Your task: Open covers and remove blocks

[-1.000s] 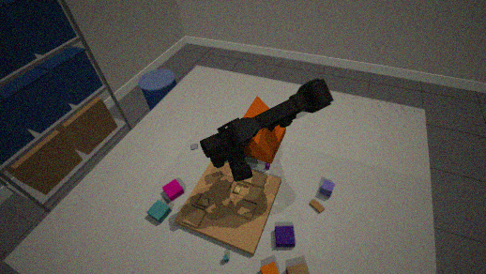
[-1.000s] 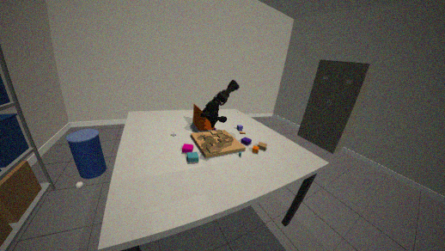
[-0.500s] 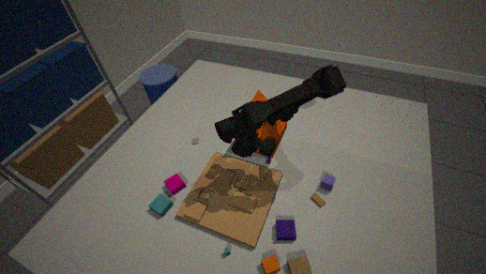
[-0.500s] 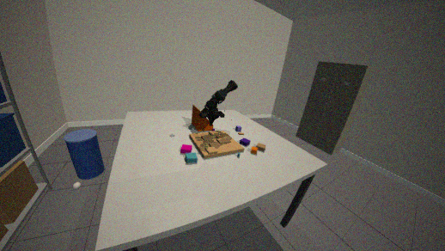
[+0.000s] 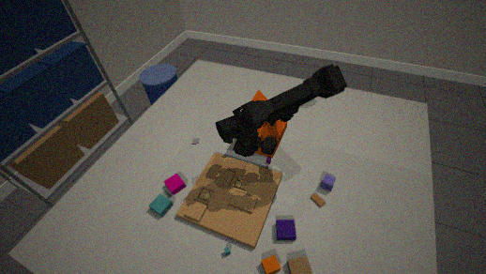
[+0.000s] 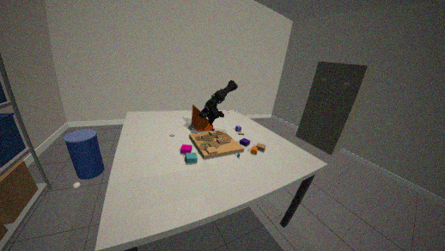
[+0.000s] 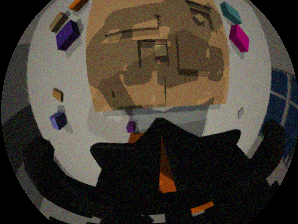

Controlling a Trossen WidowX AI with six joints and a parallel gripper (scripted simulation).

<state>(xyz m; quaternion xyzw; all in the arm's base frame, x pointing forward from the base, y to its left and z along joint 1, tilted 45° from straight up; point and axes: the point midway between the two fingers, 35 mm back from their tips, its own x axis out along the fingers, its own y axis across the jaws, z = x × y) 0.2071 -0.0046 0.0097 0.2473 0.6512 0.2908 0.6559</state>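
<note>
The wooden puzzle board (image 5: 235,229) (image 6: 229,151) (image 7: 103,14) lies flat, partly in the arm's shadow. One wooden cover (image 5: 195,211) is at its near-left corner; another cover (image 5: 244,203) is right of centre. A square opening (image 7: 160,50) shows a small light patch; another recess (image 7: 199,19) shows a diamond-like shape. Whether these are blocks is unclear. My gripper (image 7: 159,121) is shut and empty, above the board's far edge. A magenta block (image 5: 174,183) (image 6: 185,149) (image 7: 239,38) and a teal block (image 5: 160,205) (image 6: 192,158) (image 7: 231,13) rest on the table left of the board.
Right of the board are purple (image 5: 285,229), orange (image 5: 270,264), tan (image 5: 299,264) and lavender (image 5: 328,181) blocks and a small tan piece (image 5: 318,200). A tiny teal item (image 5: 227,251) is in front. An orange angular object (image 5: 278,132) (image 6: 198,119) stands behind the board.
</note>
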